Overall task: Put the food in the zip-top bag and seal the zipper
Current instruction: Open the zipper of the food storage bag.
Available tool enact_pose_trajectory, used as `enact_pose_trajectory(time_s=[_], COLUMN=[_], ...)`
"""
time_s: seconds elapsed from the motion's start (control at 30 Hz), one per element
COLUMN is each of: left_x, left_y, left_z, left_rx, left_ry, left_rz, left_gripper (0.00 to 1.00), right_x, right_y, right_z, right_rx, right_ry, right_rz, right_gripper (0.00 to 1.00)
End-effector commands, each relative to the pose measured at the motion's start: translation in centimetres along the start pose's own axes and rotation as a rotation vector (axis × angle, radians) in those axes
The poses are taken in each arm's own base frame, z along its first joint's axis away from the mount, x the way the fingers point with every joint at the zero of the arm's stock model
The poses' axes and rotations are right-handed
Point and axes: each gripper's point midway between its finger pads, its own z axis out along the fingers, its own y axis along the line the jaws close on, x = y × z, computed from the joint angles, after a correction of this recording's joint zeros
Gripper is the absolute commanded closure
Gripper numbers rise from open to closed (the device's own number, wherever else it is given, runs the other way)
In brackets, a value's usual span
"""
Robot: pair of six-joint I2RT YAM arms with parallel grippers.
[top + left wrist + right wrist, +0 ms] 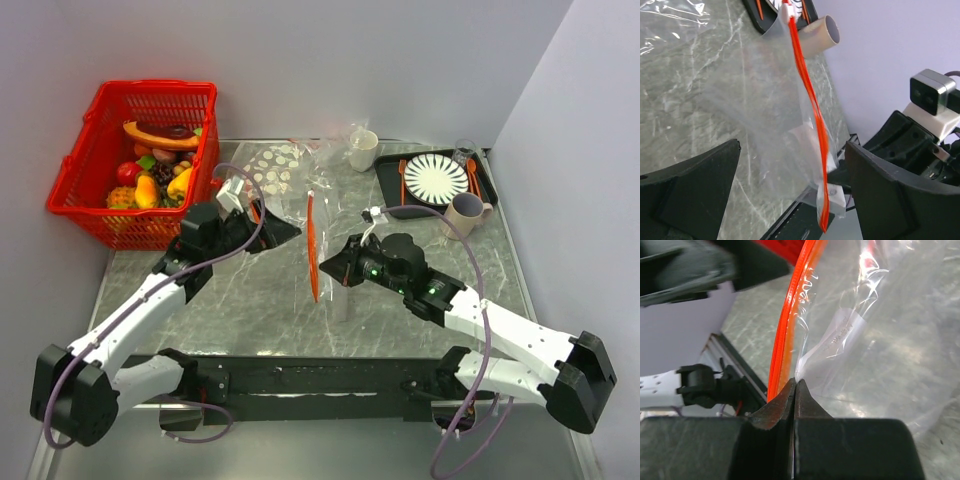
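The zip-top bag (pixel 335 205) hangs upright over the table's middle, its orange-red zipper (pixel 312 245) running toward me. My right gripper (pixel 326 268) is shut on the clear film at the zipper's near end; in the right wrist view the jaws (pixel 795 386) pinch the bag (pixel 875 355) just beside the zipper (pixel 789 315). My left gripper (pixel 274 232) stands open on the bag's left side. Its fingers (pixel 695 190) point at the film (pixel 765 125) just beyond their tips, with the zipper (pixel 812 110) nearer the right finger. The food (pixel 150 185), toy fruit, lies in the red basket (pixel 105 215).
A white-dotted clear bag (pixel 275 168) lies behind the left gripper. A white cup (pixel 362 150) stands at the back. A black tray (pixel 390 195) at back right carries a striped plate (pixel 435 178), orange cutlery and a glass, with a mug (pixel 464 213) beside it.
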Motion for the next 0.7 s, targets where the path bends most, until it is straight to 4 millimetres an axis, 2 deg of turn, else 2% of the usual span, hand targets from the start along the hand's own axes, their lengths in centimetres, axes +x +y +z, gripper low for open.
enact_pose_trajectory(time_s=[0.0,0.13,0.4,0.67], left_x=[-1.5,-1.2,-1.0,-0.3], left_y=[-3.2,-2.9,-2.9,-2.4], left_z=[0.7,1.1,1.6,2.2], left_rx=[0.114,0.125,0.121,0.100], left_ry=[0.001,0.009,0.018,0.038], left_rz=[0.005,-0.011,-0.010,-0.002], left_gripper=[0.12,0.18,0.21,0.34], right_x=[-2.0,-1.7,-1.3,-1.1], right_y=[2.6,2.5,2.5,2.6], right_z=[-0.9,-0.8,-0.4,-0.3], right_rx=[-0.121,-0.119,-0.127,-0.137], right_ry=[-0.078,-0.068,-0.048,-0.041], right_rz=[-0.019,-0.027,-0.029,-0.028], right_gripper=[1.00,1.00,1.00,1.00])
